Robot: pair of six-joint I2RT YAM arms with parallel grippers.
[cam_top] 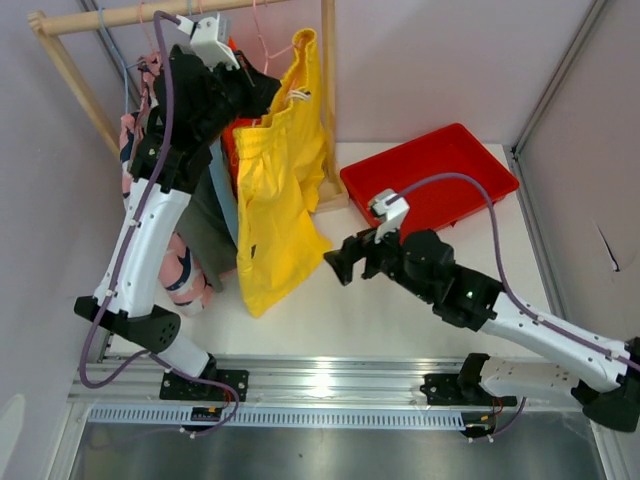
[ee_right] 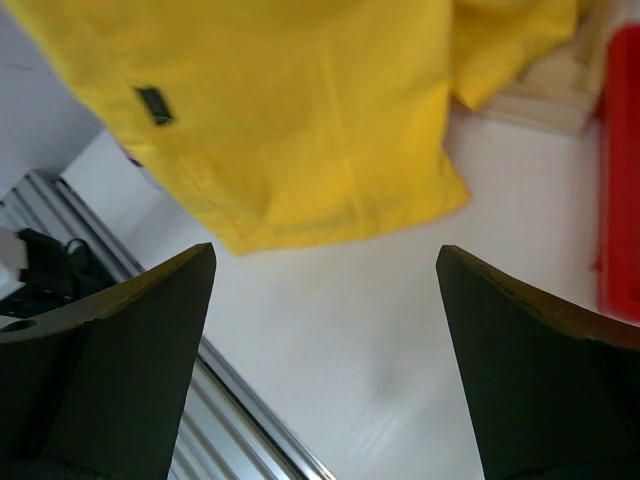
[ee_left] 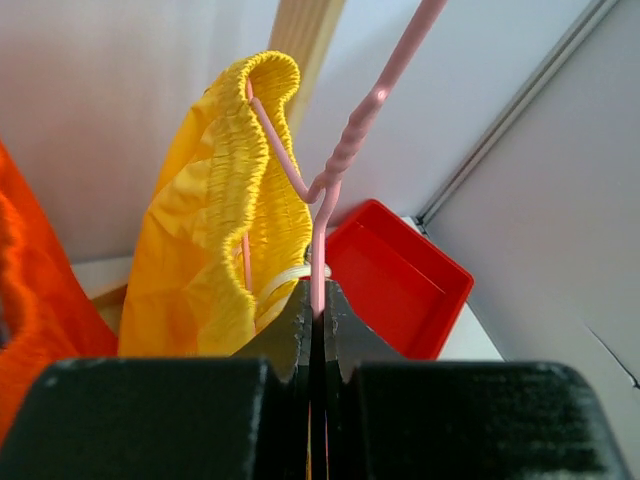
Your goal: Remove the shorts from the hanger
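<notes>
— White tabletop (cam_top: pixel 400 310), pale walls all round, wooden rack (cam_top: pixel 120 15) in the back-left corner. Where are the yellow shorts (cam_top: pixel 275 190)?

— On the rack, hung off the pink hanger (ee_left: pixel 345 150). Elastic waistband is bunched over the wire and the legs droop twd the table. Can't tell if the hem touches it.

— L side?

— The left gripper (ee_left: pixel 316 300) is up high by the rack, fingers pressed tight on the hanger wire just below its twisted neck. No gap btw the pads apart from the wire.

— And R?

— The right gripper (cam_top: pixel 338 268) is well above the table, just right of the shorts' lower hem. Fingers spread wide, nothing btw them. Its wrist cam shows bare table in the gap and yellow cloth ahead w/ a small dark label (ee_right: pixel 153 104). Not touching the fabric.

— Other stuff?

— A red tray (cam_top: pixel 430 175) sits back-right, near the rack's foot. An orange garment (ee_left: pixel 30 300) hangs next to the shorts. A dark grey-green garment (cam_top: pixel 205 230) and a pink patterned one (cam_top: pixel 185 275) are further left, partly behind the L arm. A metal rail (cam_top: pixel 330 380) runs along the near edge w/ both arm bases on it.
</notes>
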